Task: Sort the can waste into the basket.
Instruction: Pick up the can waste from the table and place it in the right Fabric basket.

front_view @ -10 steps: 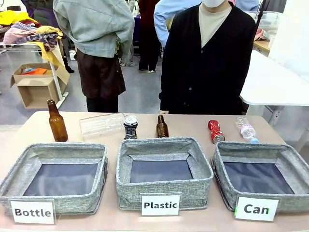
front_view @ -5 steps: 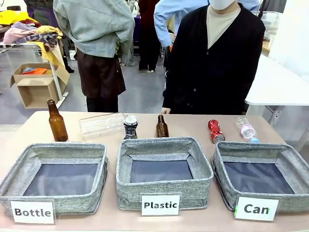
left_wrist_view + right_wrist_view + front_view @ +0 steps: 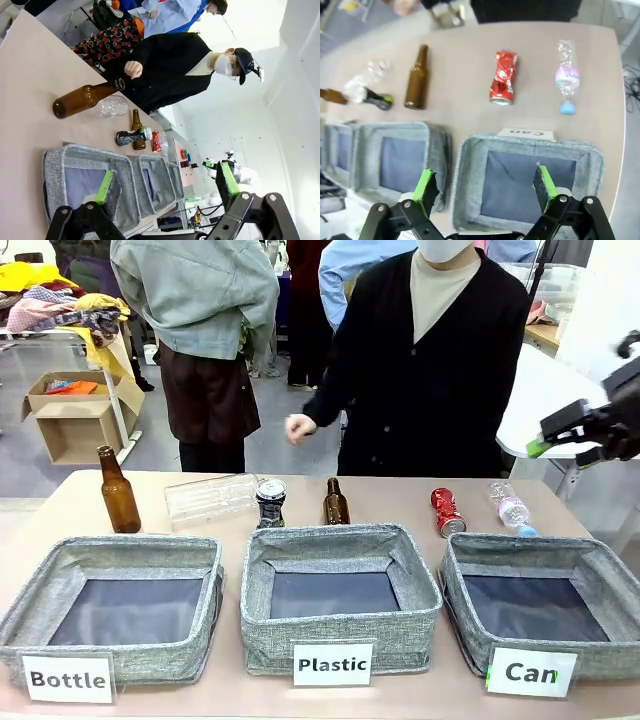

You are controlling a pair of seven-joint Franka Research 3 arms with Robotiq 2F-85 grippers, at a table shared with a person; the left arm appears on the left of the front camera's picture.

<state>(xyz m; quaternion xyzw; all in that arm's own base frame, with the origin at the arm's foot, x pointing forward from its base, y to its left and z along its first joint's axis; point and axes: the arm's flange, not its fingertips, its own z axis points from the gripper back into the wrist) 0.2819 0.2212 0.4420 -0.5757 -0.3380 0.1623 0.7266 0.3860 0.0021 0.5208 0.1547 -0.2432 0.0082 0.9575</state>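
Red can [image 3: 502, 77], black can [image 3: 270, 502]: est. light, thin, slick metal. Grip across crushed waist. Red lies just far of basket [image 3: 530, 543]. L jaws, R jaws: apart, empty.

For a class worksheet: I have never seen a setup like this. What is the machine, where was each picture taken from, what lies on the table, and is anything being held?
The machine is a pair of robot arms. The wide picture looks across the table at a person standing opposite, one hand raised. The other two pictures come from cameras on the wrists: the left arm's fingers and the right arm's fingers, black with green tips, rise from the bottom edge, open, holding nothing. On the table sit three grey bins: the Bottle basket, the Plastic basket and the Can basket. Beyond them are a crushed red can, a black can, two brown glass bottles and two clear plastic bottles.
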